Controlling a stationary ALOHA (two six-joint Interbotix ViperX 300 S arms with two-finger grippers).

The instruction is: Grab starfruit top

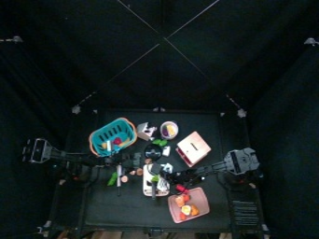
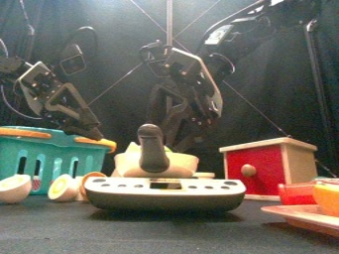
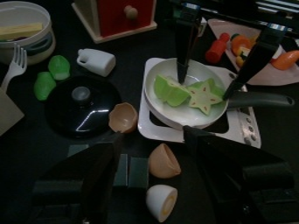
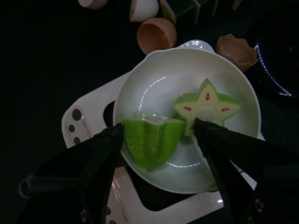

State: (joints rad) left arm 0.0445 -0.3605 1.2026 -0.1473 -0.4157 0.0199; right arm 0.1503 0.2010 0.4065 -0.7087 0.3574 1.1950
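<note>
Black table [image 1: 125, 201]: 1 white pan [image 4: 163, 179], 2 starfruit pieces [image 4: 208, 107]; right fingers [image 4: 160, 144] wide open, empty.

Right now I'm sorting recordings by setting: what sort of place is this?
Likely a robot test pen staged as a play kitchen: black curtains surround a small table holding a white pan with starfruit pieces and a teal basket.

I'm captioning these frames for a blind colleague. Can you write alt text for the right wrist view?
The right gripper hangs open over a white bowl, its jaws either side of a green starfruit chunk. A star-shaped starfruit slice lies beside the chunk in the bowl.
</note>
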